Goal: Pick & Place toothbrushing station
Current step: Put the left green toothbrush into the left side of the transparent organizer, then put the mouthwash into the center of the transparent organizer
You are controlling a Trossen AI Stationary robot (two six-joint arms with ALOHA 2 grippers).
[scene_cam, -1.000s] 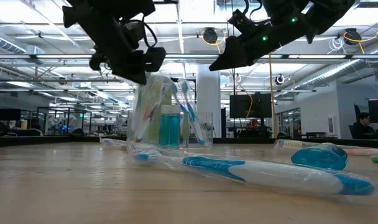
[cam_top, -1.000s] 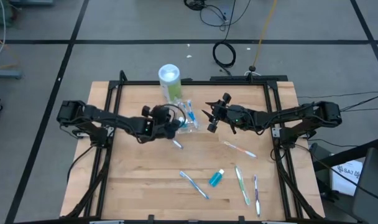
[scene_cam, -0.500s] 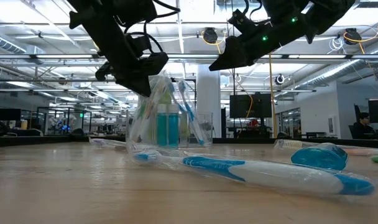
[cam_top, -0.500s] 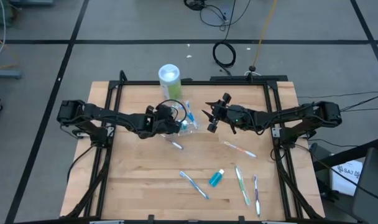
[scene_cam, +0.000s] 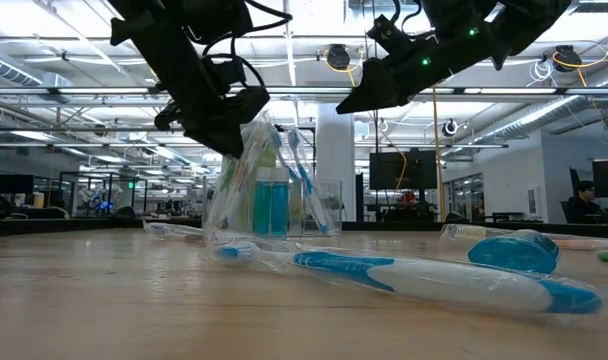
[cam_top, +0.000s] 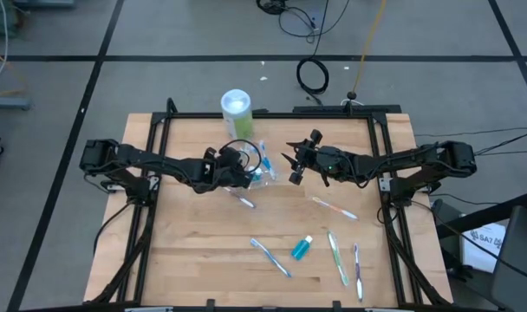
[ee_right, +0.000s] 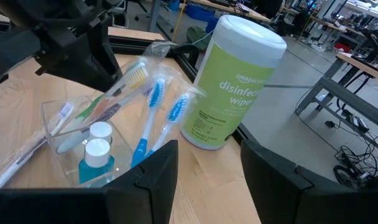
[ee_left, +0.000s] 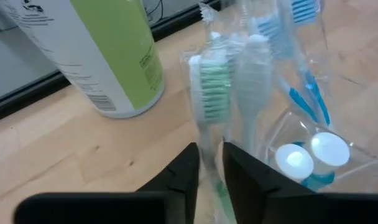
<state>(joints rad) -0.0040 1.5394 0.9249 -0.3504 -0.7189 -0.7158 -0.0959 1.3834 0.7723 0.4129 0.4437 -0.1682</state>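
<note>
Now, starting at the left of the bench point(cam_top: 194, 251), the left hand point(ee_left: 207, 163) sits right at the clear plastic container point(ee_right: 63, 142), having come down toward it from a little higher up over the past second. Its fingers point(ee_left: 183, 171) stand a narrow gap apart with the wrapped green-bristled toothbrush point(ee_left: 212, 93) between them; they have been easing apart during that second, so whether they still pinch the handle or have just let go cannot be told from these views. The brush leans in the container among the other wrapped toothbrushes point(ee_right: 153, 109), beside two teal white-capped tubes point(ee_right: 96, 155) standing inside it, which suggests this brush is being delivered and the release is under way. Just behind the container stands the green-and-white wipes canister point(cam_top: 236, 111), no part of the job. Further right, the right hand point(cam_top: 295, 161) hovers near the container's other side with fingers spread and nothing between them, unmoved through the last second, apparently waiting. Toward the near right of the bench lie the pieces not yet collected: a white and blue toothbrush point(cam_top: 270, 256), a third teal tube point(cam_top: 302, 248), a pink one point(cam_top: 334, 207), a green one point(cam_top: 336, 256) and a purple one point(cam_top: 358, 270), plus a short wrapped brush point(cam_top: 244, 201) just in front of the container. Roughly half the set seems stowed.
</note>
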